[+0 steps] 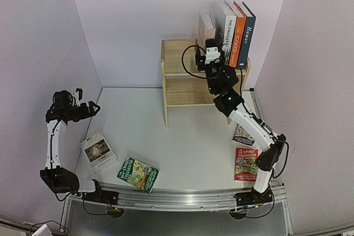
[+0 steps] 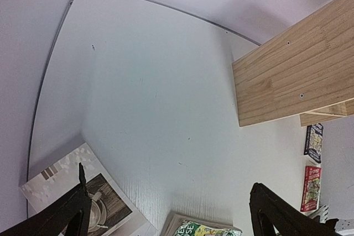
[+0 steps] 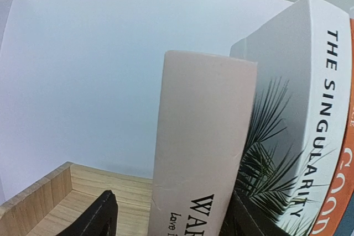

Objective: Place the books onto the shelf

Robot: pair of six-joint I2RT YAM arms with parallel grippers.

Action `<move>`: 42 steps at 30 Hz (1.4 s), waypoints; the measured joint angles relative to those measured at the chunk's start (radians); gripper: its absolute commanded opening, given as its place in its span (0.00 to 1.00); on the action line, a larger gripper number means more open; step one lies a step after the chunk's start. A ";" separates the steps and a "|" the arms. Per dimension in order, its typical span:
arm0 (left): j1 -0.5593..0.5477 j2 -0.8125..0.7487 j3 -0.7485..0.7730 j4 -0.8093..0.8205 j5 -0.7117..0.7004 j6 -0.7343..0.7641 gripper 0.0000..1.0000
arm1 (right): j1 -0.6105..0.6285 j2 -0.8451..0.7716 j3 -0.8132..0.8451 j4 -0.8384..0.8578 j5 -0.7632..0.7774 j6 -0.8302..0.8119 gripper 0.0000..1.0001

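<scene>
Four books stand upright on the shelf's [image 1: 177,53] top, toward its right end: pink book [image 3: 199,147], palm book [image 3: 287,136], GOOD [image 1: 238,31], Humor [image 1: 248,29], left to right. The right gripper [image 3: 172,203] straddles the pink book with its jaws apart. Its left finger [image 3: 94,219] shows a gap to the cover; the other finger sits low by the seam with the palm book, and I cannot tell whether it touches there.

The step looks like letting go and backing off. To do it well, draw the gripper straight back along the book's faces with no sideways drift. The pink book has nothing on its left, so a nudge could tip it onto the bare top.

The right arm reaches up and forward from the table's [image 1: 182,136] near right corner, elbow low, wrist at the shelf's top front edge. The left arm is folded up over the table's left edge, with the left gripper [image 2: 169,178] spread wide and holding nothing.

Four books lie flat on the table. The tea book [image 1: 98,150] and green Treehouse [image 1: 138,173] are by the near left corner; the red Treehouse [image 1: 246,164] and third Treehouse [image 1: 242,135] are along the right edge
</scene>
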 measured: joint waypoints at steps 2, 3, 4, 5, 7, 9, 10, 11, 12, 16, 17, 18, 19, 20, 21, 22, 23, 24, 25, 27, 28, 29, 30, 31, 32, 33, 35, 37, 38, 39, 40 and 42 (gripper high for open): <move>0.000 0.000 0.000 0.000 0.004 0.000 1.00 | 0.002 -0.007 -0.010 0.018 0.010 -0.012 0.61; 0.000 0.000 0.000 0.000 0.008 0.000 1.00 | 0.002 -0.007 -0.011 0.024 0.016 -0.016 0.61; 0.000 0.000 0.000 0.000 0.010 0.000 1.00 | 0.002 -0.007 -0.011 0.027 0.021 -0.021 0.61; 0.000 0.000 0.000 0.000 0.011 0.000 1.00 | 0.002 -0.007 -0.011 0.029 0.026 -0.027 0.60; 0.000 0.000 0.000 0.000 0.013 0.000 1.00 | 0.002 -0.005 -0.008 0.034 0.038 -0.043 0.57; 0.000 0.000 0.000 0.000 0.016 0.000 1.00 | 0.001 0.003 0.006 0.037 0.053 -0.059 0.52; 0.000 0.000 0.000 0.000 0.017 0.000 1.00 | 0.001 0.013 0.020 0.041 0.058 -0.065 0.49; 0.000 0.000 0.000 0.000 0.017 0.000 1.00 | 0.001 0.022 0.032 0.044 0.063 -0.075 0.47; 0.000 0.000 0.000 0.000 0.017 0.000 1.00 | 0.001 0.028 0.040 0.046 0.068 -0.081 0.45; 0.000 0.000 0.000 0.000 0.018 0.000 1.00 | 0.001 0.041 0.046 0.056 0.082 -0.094 0.41; 0.000 0.000 0.000 0.000 0.018 0.000 1.00 | 0.001 0.042 0.046 0.058 0.085 -0.096 0.41; 0.000 0.000 0.000 0.000 0.018 0.000 1.00 | 0.002 0.042 0.046 0.060 0.090 -0.099 0.41; 0.000 0.000 0.000 0.000 0.018 0.000 1.00 | 0.002 0.042 0.046 0.063 0.096 -0.103 0.41; 0.000 0.000 0.000 0.000 0.019 0.000 1.00 | 0.002 0.042 0.046 0.065 0.102 -0.108 0.41; 0.000 0.000 0.000 0.000 0.019 0.000 1.00 | 0.002 0.042 0.046 0.066 0.107 -0.115 0.41; 0.000 0.000 0.000 0.000 0.019 0.000 1.00 | 0.002 0.042 0.046 0.068 0.111 -0.124 0.41; 0.000 0.000 0.000 0.000 0.020 0.000 1.00 | 0.002 0.042 0.046 0.071 0.115 -0.130 0.41; 0.000 0.000 0.000 0.000 0.020 0.000 1.00 | 0.002 0.042 0.046 0.072 0.120 -0.137 0.41; 0.000 0.000 0.000 0.000 0.020 0.000 1.00 | 0.002 0.042 0.046 0.073 0.123 -0.141 0.42; 0.000 0.000 0.000 0.000 0.023 0.000 1.00 | 0.002 0.042 0.046 0.075 0.128 -0.152 0.43; 0.000 0.000 0.000 0.000 0.025 0.000 1.00 | 0.002 0.042 0.046 0.076 0.130 -0.155 0.45; 0.000 0.000 0.000 0.000 0.027 0.000 1.00 | 0.001 0.042 0.046 0.078 0.131 -0.159 0.46; 0.000 0.000 0.000 0.000 0.027 0.000 1.00 | 0.000 0.042 0.046 0.078 0.133 -0.163 0.48; 0.000 0.000 0.000 0.000 0.028 0.000 1.00 | -0.001 0.042 0.046 0.079 0.134 -0.166 0.49; 0.000 0.000 0.000 0.000 0.029 -0.001 1.00 | -0.002 0.042 0.046 0.080 0.136 -0.168 0.49; 0.000 0.000 0.000 0.000 0.031 -0.001 1.00 | -0.003 0.042 0.046 0.081 0.137 -0.172 0.51; 0.000 0.000 0.000 0.000 0.034 -0.001 1.00 | -0.005 0.042 0.044 0.086 0.139 -0.177 0.53; 0.000 0.000 0.000 0.000 0.035 -0.001 1.00 | -0.008 0.041 0.040 0.090 0.142 -0.180 0.55; 0.000 0.000 0.000 0.000 0.035 -0.001 1.00 | -0.008 0.041 0.036 0.091 0.143 -0.181 0.56; 0.000 0.000 0.000 0.000 0.035 -0.001 1.00 | -0.009 0.041 0.033 0.092 0.143 -0.183 0.57; 0.000 0.000 0.000 0.000 0.035 -0.001 1.00 | -0.009 0.041 0.030 0.093 0.142 -0.184 0.58; 0.000 0.000 0.000 0.000 0.036 -0.001 1.00 | -0.009 0.041 0.023 0.094 0.142 -0.188 0.59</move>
